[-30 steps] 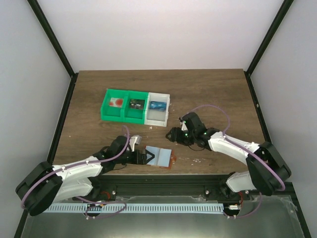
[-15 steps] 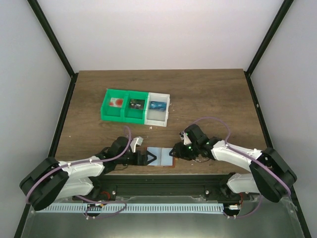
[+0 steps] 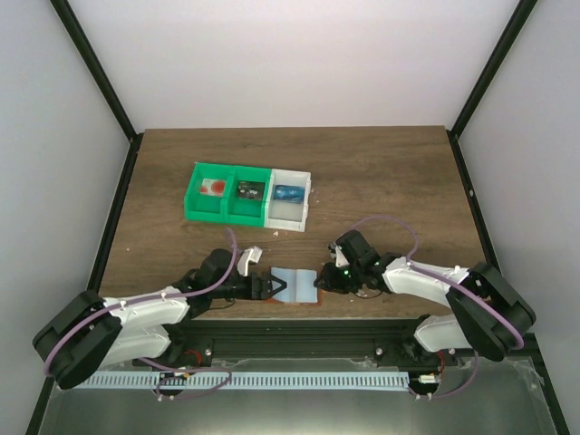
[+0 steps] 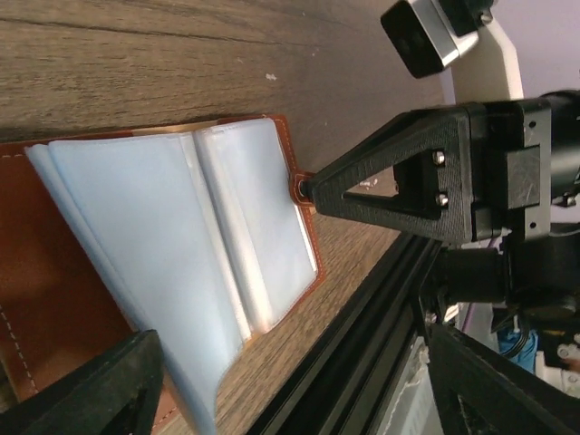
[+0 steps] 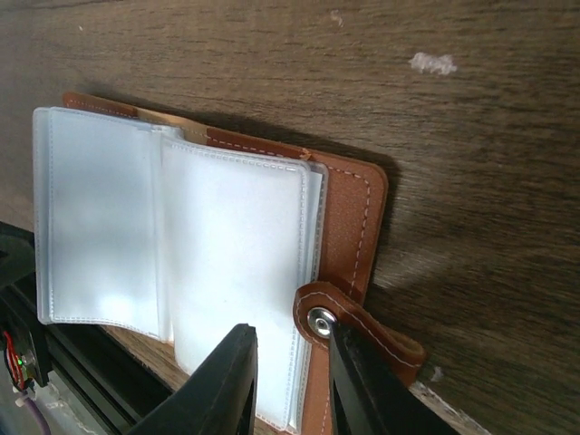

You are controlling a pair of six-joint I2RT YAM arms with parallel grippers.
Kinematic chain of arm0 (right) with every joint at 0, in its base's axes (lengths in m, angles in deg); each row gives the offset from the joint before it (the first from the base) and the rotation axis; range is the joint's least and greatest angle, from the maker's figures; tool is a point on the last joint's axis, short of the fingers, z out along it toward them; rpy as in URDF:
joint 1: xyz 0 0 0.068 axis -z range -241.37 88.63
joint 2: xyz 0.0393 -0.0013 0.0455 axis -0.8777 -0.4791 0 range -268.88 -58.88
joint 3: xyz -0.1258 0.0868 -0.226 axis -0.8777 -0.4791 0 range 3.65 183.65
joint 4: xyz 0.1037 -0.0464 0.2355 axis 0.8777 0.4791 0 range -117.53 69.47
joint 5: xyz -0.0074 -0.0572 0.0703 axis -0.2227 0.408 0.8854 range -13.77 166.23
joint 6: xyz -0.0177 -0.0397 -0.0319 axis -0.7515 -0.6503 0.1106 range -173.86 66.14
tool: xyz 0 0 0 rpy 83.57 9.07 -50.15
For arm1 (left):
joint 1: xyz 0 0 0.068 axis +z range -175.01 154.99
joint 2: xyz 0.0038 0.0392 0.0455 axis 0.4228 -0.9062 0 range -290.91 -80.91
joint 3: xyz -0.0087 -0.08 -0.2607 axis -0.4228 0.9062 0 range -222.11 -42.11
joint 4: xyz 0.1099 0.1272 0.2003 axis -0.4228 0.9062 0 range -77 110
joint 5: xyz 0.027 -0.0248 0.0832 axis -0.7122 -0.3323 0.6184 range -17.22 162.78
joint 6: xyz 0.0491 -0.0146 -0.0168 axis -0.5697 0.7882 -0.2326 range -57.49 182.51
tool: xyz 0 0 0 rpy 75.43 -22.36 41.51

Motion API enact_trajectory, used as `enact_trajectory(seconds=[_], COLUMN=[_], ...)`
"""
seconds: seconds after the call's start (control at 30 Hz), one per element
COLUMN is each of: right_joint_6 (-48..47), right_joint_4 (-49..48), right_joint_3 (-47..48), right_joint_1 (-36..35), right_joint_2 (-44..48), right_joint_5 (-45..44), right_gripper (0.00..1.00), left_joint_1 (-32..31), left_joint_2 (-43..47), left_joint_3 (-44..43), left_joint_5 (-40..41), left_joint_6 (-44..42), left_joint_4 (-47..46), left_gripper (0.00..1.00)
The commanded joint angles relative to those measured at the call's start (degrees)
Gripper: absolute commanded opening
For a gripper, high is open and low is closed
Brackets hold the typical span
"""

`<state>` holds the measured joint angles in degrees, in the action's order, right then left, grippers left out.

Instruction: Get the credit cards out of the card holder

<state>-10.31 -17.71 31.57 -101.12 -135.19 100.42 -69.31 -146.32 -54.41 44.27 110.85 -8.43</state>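
Card holder (image 3: 294, 287), one only, lies open at the near edge of the bench (image 3: 381, 172) between the two claws. It has a stitched orange-brown cover, pale translucent plastic sleeves (image 5: 236, 245), and a rounded strap with one metal snap (image 5: 319, 317). Left claw (image 4: 294, 337) is spread wide at its left side; right claw (image 5: 293, 340) is narrowed at the strap, and I cannot tell whether it pinches.

The card holder (image 4: 181, 236) is running off the left wrist view's lower left edge, and the left gripper's (image 4: 292, 340) jaws are showing only as dark blurs in the bottom corners. Its cloudy sleeves are veiling whatever is lying inside. From above, the contents of the green bin (image 3: 194, 205) and white bin (image 3: 305, 195) are appearing too small to name.
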Motion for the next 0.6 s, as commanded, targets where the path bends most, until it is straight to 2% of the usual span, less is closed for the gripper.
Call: enact_trajectory(seconds=[0.0, 0.23, 0.37, 0.57], right_joint_6=[0.36, 0.87, 1.15, 1.52], right_joint_4=[-1.74, -2.74, -3.19, -4.16], right_joint_3=[-1.25, -2.92, -3.74, -4.54], right_joint_1=[-0.41, -0.42, -0.42, -0.42], right_joint_2=[-0.17, 0.37, 0.48, 0.64], right_joint_5=[-2.06, -2.23, -2.1, -2.03], right_gripper=[0.24, 0.24, 0.24, 0.24], left_joint_1=[0.16, 0.12, 0.16, 0.12], left_joint_2=[-1.25, -5.38, -7.62, -10.21], left_joint_3=[0.9, 0.25, -0.21, -0.85], left_joint_5=[-1.13, -3.61, -4.66, -5.77], left_joint_6=[0.29, -0.2, -0.25, -0.19], left_joint_4=[-3.8, -7.2, -8.84, -10.08], left_gripper=[0.78, 0.55, 0.37, 0.26])
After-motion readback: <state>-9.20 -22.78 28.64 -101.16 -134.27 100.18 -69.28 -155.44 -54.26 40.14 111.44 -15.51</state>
